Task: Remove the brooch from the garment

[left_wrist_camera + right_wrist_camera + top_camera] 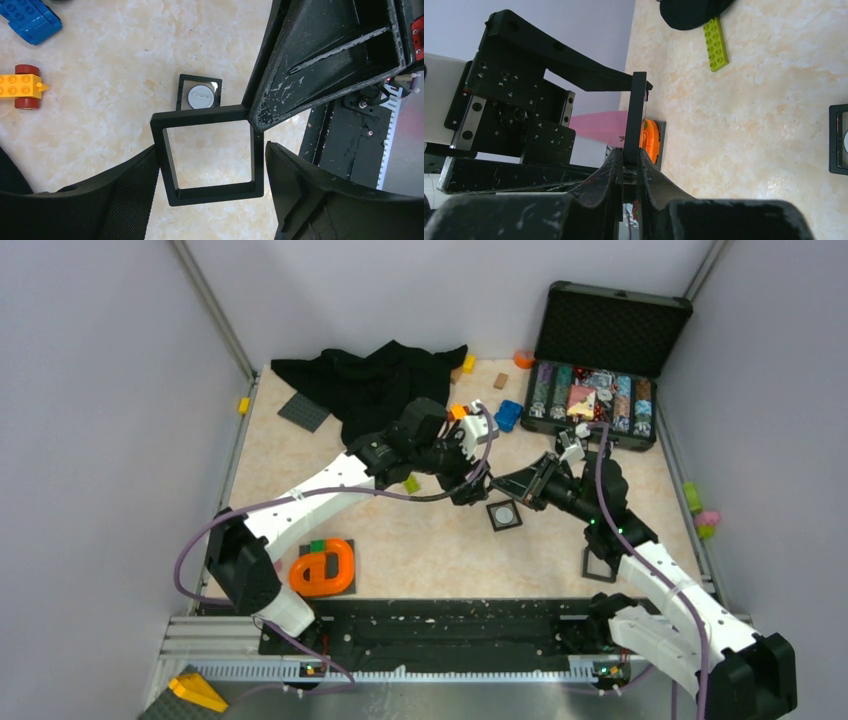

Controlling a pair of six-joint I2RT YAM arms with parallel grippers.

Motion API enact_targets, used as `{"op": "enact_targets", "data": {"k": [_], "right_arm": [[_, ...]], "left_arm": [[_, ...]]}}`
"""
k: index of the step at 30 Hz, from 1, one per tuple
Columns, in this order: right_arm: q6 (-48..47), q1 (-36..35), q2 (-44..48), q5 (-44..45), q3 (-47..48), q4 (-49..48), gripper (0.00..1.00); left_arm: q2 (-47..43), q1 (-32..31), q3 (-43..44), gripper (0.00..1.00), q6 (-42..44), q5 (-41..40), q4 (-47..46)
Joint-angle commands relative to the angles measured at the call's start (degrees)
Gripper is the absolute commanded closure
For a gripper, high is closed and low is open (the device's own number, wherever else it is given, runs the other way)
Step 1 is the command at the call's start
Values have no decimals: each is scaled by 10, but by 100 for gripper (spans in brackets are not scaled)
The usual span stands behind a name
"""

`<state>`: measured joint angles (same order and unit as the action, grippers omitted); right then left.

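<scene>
The brooch [504, 513], a small silvery disc, lies in a small black square frame on the table between the two grippers. It also shows in the left wrist view [200, 95]. The black garment [370, 380] lies bunched at the back, apart from it. My right gripper [630, 157] is shut on the corner of a second, empty black frame [210, 192] and holds it above the table. My left gripper [210, 150] is open, with its fingers close on either side of this frame. A thin gap shows at the right finger.
An open case of poker chips [600, 390] stands at the back right. A third black frame [600, 565] lies near the right arm. An orange object [322, 568] lies at the front left. Blue [30, 20], yellow [22, 86] and green [715, 44] bricks lie scattered.
</scene>
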<state>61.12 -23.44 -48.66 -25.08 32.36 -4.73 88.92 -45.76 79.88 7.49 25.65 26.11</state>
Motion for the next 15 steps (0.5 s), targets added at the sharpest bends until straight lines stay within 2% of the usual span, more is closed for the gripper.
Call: {"op": "enact_targets", "data": {"k": [1,6,9,10,13,15], "right_arm": [[3,3,7,3,10,-33,100],[2,3,11,4,7,-32,100],[-5,3,17,10,7,-26,100],[-7,3,19,12,7,-23,96],[-23,2,25,28,15,1,71],[-49,3,33,58,31,60,62]], "left_arm": [[5,-1,26,22,4,4,10],[15,-1,41,35,6,0,24],[16,-2,43,39,9,-2,27],[16,-2,44,40,11,-1,26],[20,-2,46,40,16,-3,25],[26,-1,48,41,21,-11,23]]}}
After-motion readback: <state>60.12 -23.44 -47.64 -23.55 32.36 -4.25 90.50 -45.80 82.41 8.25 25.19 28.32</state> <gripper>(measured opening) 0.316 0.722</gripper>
